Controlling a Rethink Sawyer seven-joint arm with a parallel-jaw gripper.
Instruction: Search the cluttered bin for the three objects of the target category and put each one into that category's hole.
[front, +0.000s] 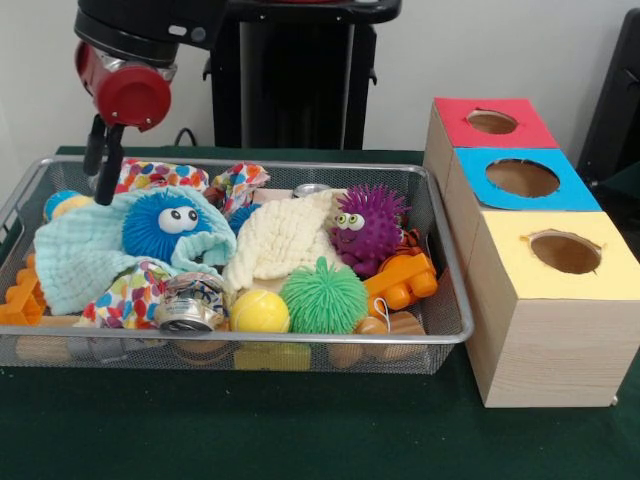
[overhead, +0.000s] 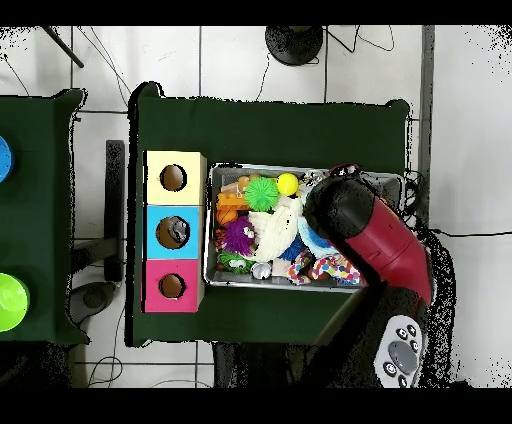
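Cans sit among the toys in the wire basket (front: 440, 335): one dented can (front: 190, 305) lies at the near side, just beside the yellow ball (front: 260, 312), and another can (front: 312, 189) shows at the far rim. The gripper (front: 103, 165) hangs over the near left part of the basket, fingers wide open, holding nothing. The blue hole (front: 522, 178) is the middle one.

The wire-mesh bin (front: 455, 325) is positioned on the green table, filled with toys and cloths. One dented silver can (front: 190, 305) is seen lying on its side near the front rim; a second can (front: 312, 189) is partly visible by the far rim. The blue-surround hole (front: 522, 178) is located in the middle wooden box beside the bin.
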